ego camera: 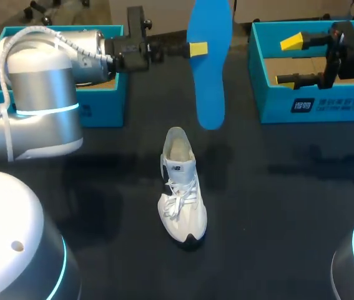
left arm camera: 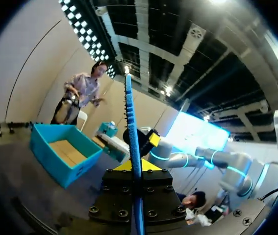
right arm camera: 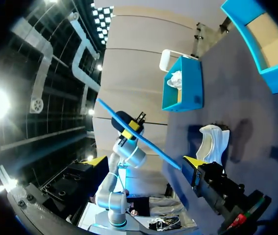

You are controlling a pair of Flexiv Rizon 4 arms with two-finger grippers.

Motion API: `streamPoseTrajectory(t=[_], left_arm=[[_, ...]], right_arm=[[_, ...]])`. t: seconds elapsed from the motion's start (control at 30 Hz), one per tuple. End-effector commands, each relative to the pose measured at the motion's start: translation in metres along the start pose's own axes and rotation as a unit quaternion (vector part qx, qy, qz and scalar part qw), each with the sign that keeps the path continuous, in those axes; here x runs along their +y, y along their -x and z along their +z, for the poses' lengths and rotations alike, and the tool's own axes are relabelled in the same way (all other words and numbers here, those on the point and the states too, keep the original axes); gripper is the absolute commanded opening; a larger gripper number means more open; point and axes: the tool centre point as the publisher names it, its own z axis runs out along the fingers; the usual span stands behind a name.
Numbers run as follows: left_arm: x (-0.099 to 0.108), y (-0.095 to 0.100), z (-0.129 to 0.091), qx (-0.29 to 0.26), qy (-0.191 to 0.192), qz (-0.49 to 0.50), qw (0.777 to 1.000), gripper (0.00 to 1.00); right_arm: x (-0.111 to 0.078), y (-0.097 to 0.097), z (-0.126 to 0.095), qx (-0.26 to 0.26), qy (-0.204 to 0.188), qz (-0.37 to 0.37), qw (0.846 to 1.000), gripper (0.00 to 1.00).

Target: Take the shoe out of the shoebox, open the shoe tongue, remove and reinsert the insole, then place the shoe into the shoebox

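The left arm [ego camera: 39,106] is reaching in from the 9 o'clock side of the dark desk [ego camera: 276,206]. The left gripper [ego camera: 196,49] is clamping a flat blue foam insole [ego camera: 209,81] and holding it up in the air over the far middle of the desk. The insole's long axis is running from 12 to 6 o'clock, and its narrower rounded end is hanging lowest. From the left wrist, the insole is showing edge-on, standing straight out of the gripper with a finger pressing it from each side.

A white laced sneaker [ego camera: 181,187] is standing upright on its sole at the desk's centre, outside both boxes. Its dark-patched toe is pointing to 6 o'clock and its gaping heel opening to 12. The insole's low end is hanging just past the sneaker at about 1 o'clock, apart from it.

A teal cardboard shoebox [ego camera: 105,103] is sitting at 10 o'clock from the sneaker, partly hidden behind the left arm. A second teal shoebox [ego camera: 270,106] is sitting open at 2 o'clock, showing a brown floor inside. The right gripper [ego camera: 287,60] is hovering over this second box, its two yellow-tipped fingers standing well apart with nothing between them.
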Motion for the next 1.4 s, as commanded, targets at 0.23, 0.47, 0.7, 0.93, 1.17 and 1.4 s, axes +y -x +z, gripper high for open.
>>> streamPoseTrajectory(t=[0.23, 0.47, 0.7, 0.93, 1.17, 1.4], left_arm=[[-0.001, 0.005, -0.002, 0.053, 0.048, -0.445, 0.893, 0.00], [-0.001, 0.005, -0.002, 0.053, 0.048, -0.445, 0.893, 0.00], [0.004, 0.010, -0.004, 0.050, 0.056, -0.474, 0.878, 0.00], [0.008, 0.008, -0.006, 0.066, 0.053, -0.483, 0.871, 0.00], [0.002, 0.006, -0.005, 0.083, 0.028, -0.488, 0.868, 0.00], [-0.007, 0.003, -0.006, 0.098, 0.000, -0.460, 0.882, 0.00]], right_arm=[[0.000, 0.000, 0.001, 0.000, 0.001, 0.000, 1.000, 1.00], [0.000, 0.000, 0.001, 0.000, 0.001, 0.000, 1.000, 1.00], [0.000, 0.000, 0.001, 0.000, 0.001, 0.000, 1.000, 1.00], [0.000, 0.000, 0.001, 0.000, 0.001, 0.000, 1.000, 1.00], [0.000, 0.000, 0.001, 0.000, 0.001, 0.000, 1.000, 1.00], [0.000, 0.000, 0.001, 0.000, 0.001, 0.000, 1.000, 1.00]])
